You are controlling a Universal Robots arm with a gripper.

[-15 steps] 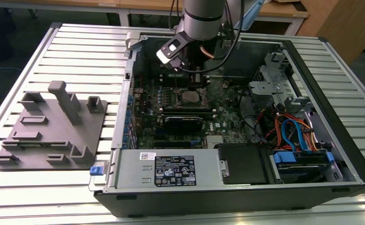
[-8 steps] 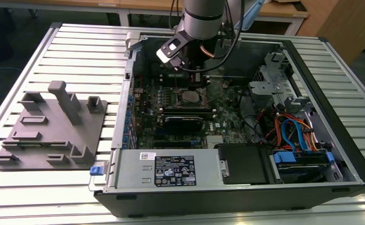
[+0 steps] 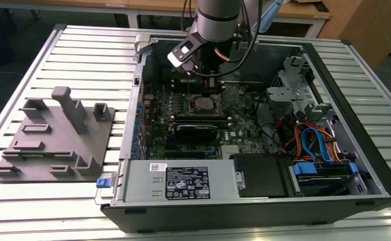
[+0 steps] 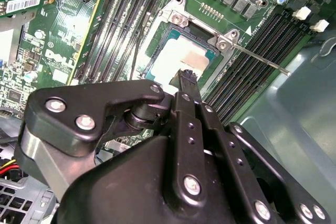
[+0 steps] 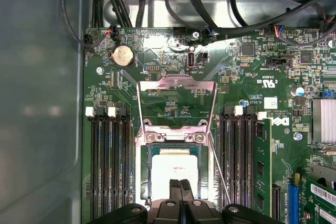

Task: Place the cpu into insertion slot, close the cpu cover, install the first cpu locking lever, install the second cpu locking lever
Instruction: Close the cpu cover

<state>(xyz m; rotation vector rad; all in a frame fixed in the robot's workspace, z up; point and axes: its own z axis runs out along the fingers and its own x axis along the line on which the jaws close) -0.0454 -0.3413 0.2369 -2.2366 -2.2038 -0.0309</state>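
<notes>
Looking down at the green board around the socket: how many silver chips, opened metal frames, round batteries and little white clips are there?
In the first wrist view:
cpu: 1
cpu cover: 1
round battery: 1
white clips: 4
Total: 7

One cpu (image 5: pixel 168 166), one cpu cover (image 5: pixel 177 84)

Slatted table (image 3: pixel 81 55) bears an open computer case (image 3: pixel 249 216) and grey fixture (image 3: pixel 48 161)
</notes>
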